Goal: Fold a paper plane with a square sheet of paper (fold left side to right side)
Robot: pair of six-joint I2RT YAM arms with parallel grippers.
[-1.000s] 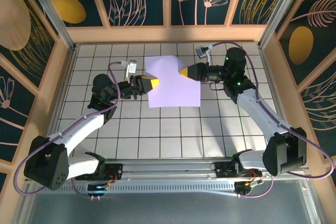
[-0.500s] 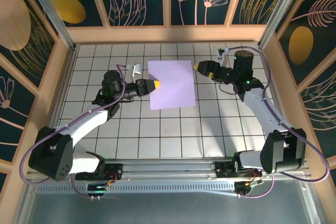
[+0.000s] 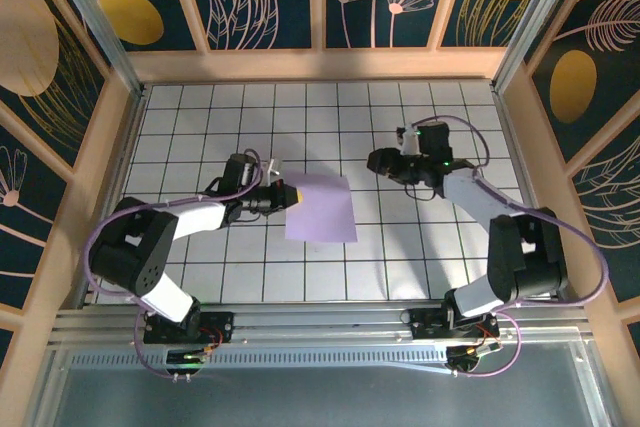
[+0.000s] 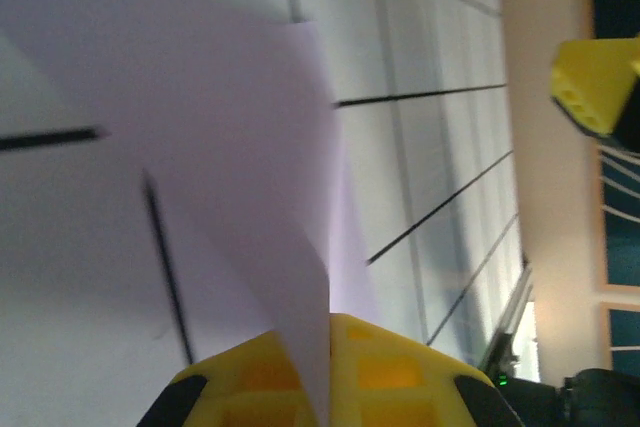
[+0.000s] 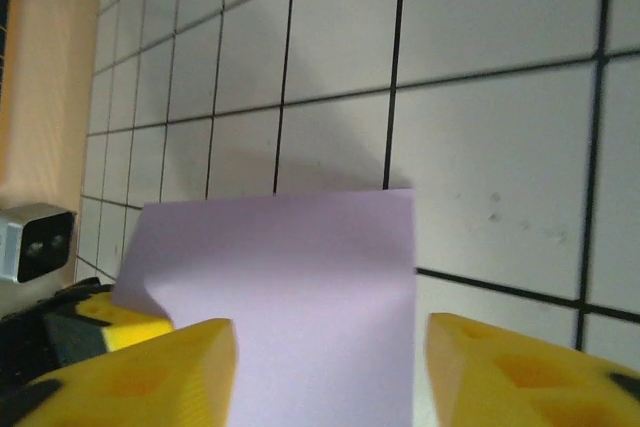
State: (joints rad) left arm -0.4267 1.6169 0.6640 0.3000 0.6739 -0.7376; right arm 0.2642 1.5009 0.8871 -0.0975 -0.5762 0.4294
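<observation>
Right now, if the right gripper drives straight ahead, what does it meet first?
Most likely the square sheet of paper, dead ahead of the right gripper; the left gripper pinches its far edge.

I saw the table as a white surface with a black grid of square tiles, framed by a light wooden border. On it lay the square sheet of paper, lavender, near the middle, its edges almost parallel with the grid lines.
</observation>
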